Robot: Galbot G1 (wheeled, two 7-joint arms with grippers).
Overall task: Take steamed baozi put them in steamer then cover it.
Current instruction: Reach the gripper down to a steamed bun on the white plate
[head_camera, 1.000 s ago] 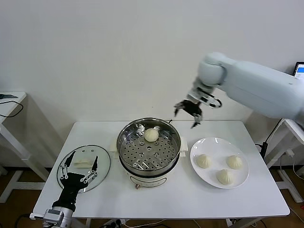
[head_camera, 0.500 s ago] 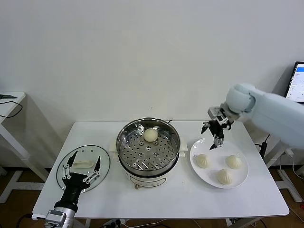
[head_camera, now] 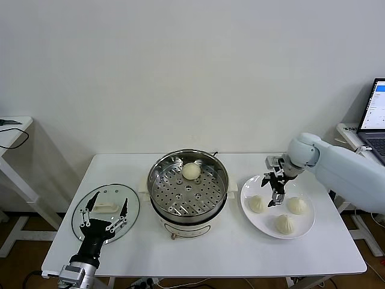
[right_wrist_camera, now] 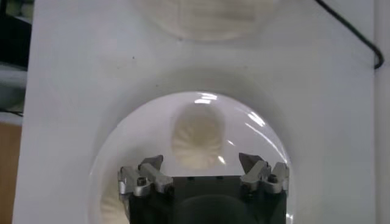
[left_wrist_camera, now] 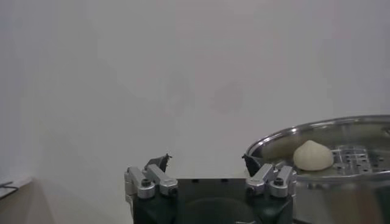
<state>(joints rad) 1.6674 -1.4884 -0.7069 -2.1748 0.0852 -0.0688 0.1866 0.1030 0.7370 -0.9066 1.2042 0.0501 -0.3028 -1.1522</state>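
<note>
The right gripper (head_camera: 275,191), fingers apart, hangs directly above a creamy-white pinched dough bun (right_wrist_camera: 196,135) on the flat white plate (head_camera: 304,228), far nearer than the left gripper (head_camera: 101,217), also spread.

No text, label, brand, number or sign can be read anywhere in these views. The lit screen of the open dark laptop (head_camera: 376,106) at the right edge of the head view shows blue and white patches, but they are too small to make out as words. The shiny round stainless-steel steamer (head_camera: 188,186), the clear glass cover with its white handle (head_camera: 106,211) and the flat white round plate (head_camera: 278,206) carry no visible markings.
</note>
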